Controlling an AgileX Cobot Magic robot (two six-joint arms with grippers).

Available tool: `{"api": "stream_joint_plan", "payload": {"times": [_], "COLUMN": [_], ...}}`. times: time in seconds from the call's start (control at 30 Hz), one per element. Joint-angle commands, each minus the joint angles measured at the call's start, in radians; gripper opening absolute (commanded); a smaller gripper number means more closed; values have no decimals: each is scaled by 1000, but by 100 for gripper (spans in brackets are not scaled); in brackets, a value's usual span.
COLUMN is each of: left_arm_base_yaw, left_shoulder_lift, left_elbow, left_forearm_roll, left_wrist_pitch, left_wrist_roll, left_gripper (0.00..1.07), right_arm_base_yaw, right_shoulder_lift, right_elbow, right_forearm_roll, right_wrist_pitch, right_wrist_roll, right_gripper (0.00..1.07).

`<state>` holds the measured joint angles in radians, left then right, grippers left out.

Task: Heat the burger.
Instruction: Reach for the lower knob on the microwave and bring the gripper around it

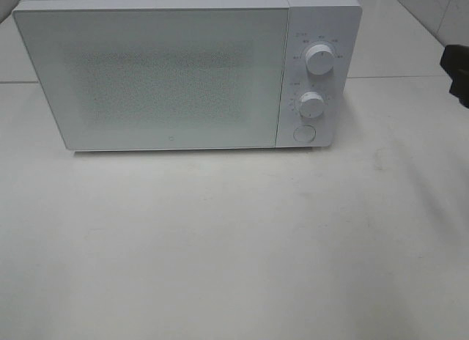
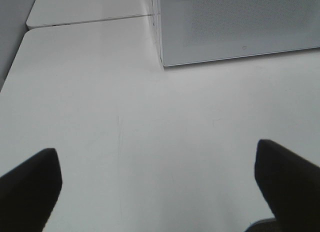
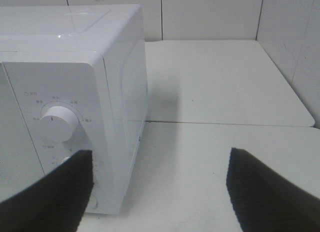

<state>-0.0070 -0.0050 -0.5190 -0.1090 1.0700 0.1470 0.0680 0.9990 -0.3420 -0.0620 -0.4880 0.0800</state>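
Note:
The burger is out of view in every frame. A white microwave stands at the back of the table with its door shut; its speckled door also shows in the left wrist view. My left gripper is open over bare table in front of the microwave's left corner, with nothing between its dark fingers. Off the microwave's right side, near its control panel, my right gripper is open and empty. In the high view only a dark part of the right arm shows at the right edge.
The control panel carries an upper knob, a lower knob and a round button. The white table stretches out in front. A tiled wall stands behind, and a table seam runs beside the microwave.

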Motion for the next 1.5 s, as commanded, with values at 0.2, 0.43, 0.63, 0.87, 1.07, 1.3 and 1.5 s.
{"api": "stream_joint_plan", "payload": {"times": [0.2,0.43,0.63,0.87,1.07,1.3,1.5], "left_arm_base_yaw": [1,1,1,1,1,1,1], "left_shoulder_lift": [-16,-16,-16,-16,-16,-16,-16], "left_elbow": [3,3,3,3,3,3,3], "left_forearm_roll": [-4,-4,-4,-4,-4,-4,-4], "left_wrist_pitch": [1,1,1,1,1,1,1], "left_wrist_roll": [-7,-7,-7,-7,-7,-7,-7], "left_gripper": [98,98,98,98,98,98,98], "right_arm_base_yaw": [44,219,387,576,650,669,669], "right_shoulder_lift": [116,214,306,444,547,642,717], "right_elbow": [91,118,118,105,49,-25,-90], "right_forearm_roll": [183,459,635,805,859,863,863], "right_wrist_pitch": [-303,-469,-614,-808,-846,-858,-886], "right_wrist_roll": [-201,-385,-457,-458,-458,-446,-442], "right_gripper": [74,74,74,74,74,74,74]}}
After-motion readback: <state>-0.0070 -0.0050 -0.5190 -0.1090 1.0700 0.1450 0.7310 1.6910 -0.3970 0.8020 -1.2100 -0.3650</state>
